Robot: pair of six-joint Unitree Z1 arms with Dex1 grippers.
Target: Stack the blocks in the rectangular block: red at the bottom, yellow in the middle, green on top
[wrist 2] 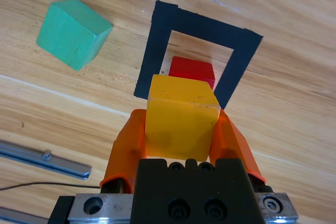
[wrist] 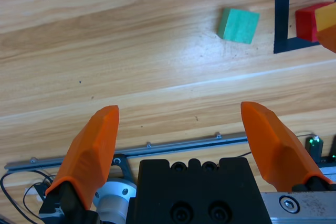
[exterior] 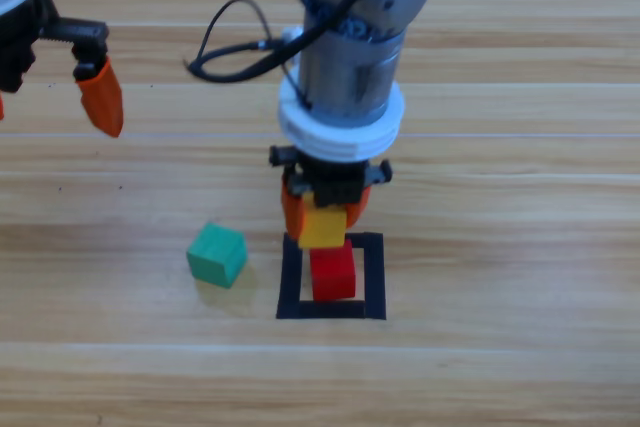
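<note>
Writing shows nowhere I look. My right gripper [exterior: 322, 215] clamps yellow [exterior: 323, 226] above red [exterior: 333, 274] inside the square [exterior: 374, 277]; green [exterior: 217, 254] sits beside it. My left gripper [wrist: 186, 129] gapes wide, top left.

- Even, bright light falls on the wooden bench [exterior: 520, 367] in all three views; nothing lies in deep shade.
- High view: soft, short shadows sit close under the green cube [exterior: 217, 254] and beside the red cube [exterior: 333, 275], on the near side.
- Left wrist view: a pale sheen of glare crosses the wood below the green cube [wrist: 239, 25].
- The left end effector [wrist: 181, 148] looks soft-edged close to its lens.
- Right wrist view: the yellow cube [wrist 2: 180, 124] is brightly lit on top, dimmer on its near face.
- The big grey arm [exterior: 360, 7] is slightly blurred in the high view.
</note>
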